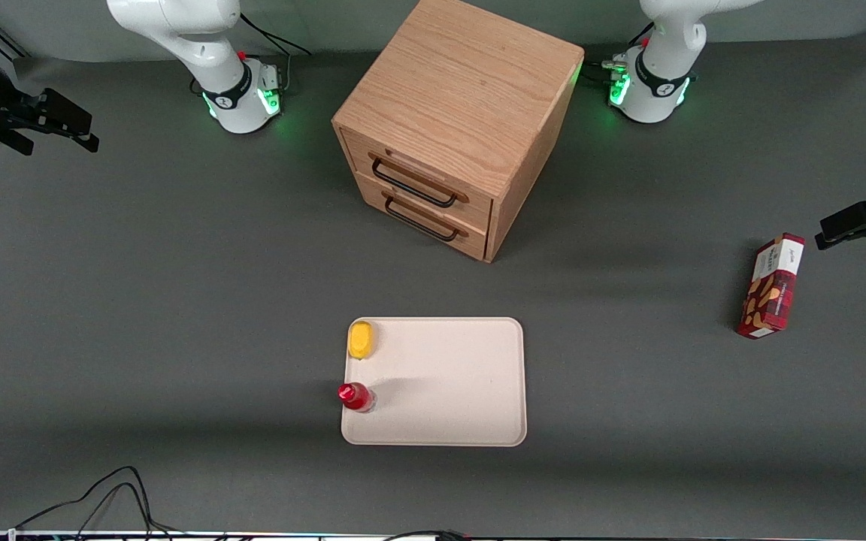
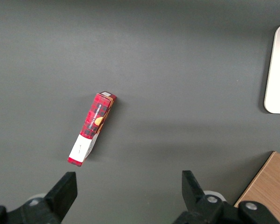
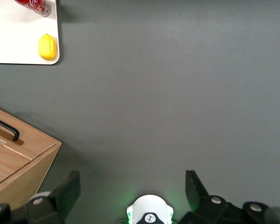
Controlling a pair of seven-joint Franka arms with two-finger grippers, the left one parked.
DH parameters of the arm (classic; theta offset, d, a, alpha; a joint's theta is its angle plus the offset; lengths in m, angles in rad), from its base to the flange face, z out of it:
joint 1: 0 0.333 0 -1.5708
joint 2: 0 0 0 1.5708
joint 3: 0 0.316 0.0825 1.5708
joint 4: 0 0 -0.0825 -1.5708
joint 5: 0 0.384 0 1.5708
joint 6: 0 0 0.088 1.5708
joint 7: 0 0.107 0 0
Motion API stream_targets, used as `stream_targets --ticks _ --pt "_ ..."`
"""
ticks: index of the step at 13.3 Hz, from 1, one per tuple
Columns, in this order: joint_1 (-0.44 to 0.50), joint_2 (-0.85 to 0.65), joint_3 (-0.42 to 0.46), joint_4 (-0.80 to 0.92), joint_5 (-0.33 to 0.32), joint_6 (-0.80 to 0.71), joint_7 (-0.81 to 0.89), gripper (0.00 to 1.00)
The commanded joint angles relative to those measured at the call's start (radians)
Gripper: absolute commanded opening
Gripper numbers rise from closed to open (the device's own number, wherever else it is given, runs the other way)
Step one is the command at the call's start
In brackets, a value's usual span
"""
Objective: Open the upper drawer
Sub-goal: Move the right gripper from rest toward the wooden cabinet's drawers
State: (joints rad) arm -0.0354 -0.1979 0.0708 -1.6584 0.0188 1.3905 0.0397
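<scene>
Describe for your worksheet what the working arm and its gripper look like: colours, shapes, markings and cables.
The working arm is glossy white with rounded segments, a black band at its base, green glowing lights and black cables. Its gripper, high above the table, has two matte black wedge-shaped fingers.

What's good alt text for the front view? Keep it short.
An oak cabinet stands mid-table with the upper drawer and lower drawer shut. Nearer the camera, a tray holds a lemon and a red bottle. The gripper is open, high above the table.

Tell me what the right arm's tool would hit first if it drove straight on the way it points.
Probably bare table mat: the open tool points straight down at it, beside the cabinet, whose upper drawer is shut.
</scene>
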Motion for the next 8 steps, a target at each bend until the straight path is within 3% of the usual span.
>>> stream_targets --ticks 1,6,8 --pt "0.006 0.018 -0.008 0.032 0.004 -0.036 0.014 1.0" --pt "0.014 0.035 0.006 0.057 0.018 -0.097 -0.007 1.0" --pt "0.037 0.058 0.007 0.094 0.1 -0.168 -0.159 1.0"
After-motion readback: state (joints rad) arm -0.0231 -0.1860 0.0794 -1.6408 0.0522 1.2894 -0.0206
